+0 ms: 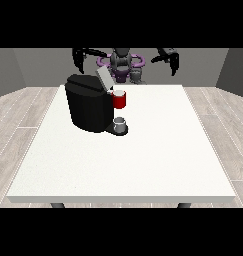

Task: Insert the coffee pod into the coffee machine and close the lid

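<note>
Front view: both hands raised at the robot's shoulders, well apart from the coffee machine [88, 107]. Hand at the view's left [79, 57] and hand at the view's right [171, 59] holding nothing, finger spread unclear. Lid [104, 78] tilted up, ready for loading. Grey thing [120, 125] at the machine's base, possibly the pod.

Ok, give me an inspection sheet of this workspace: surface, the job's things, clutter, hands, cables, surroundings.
Surface: white table, mostly bare towards the camera.
Job's things: black coffee machine stands at the table's far side towards the view's left, its lid tilted up; a red thing at the machine; a grey thing sits on the machine's base below it, cannot tell if it is the pod.
Clutter: nothing seen.
Hands: hand at the view's left and hand at the view's right are both raised behind the table, holding nothing, fingers hanging down.
Cables: nothing seen.
Surroundings: wood-plank floor, grey walls.
</note>
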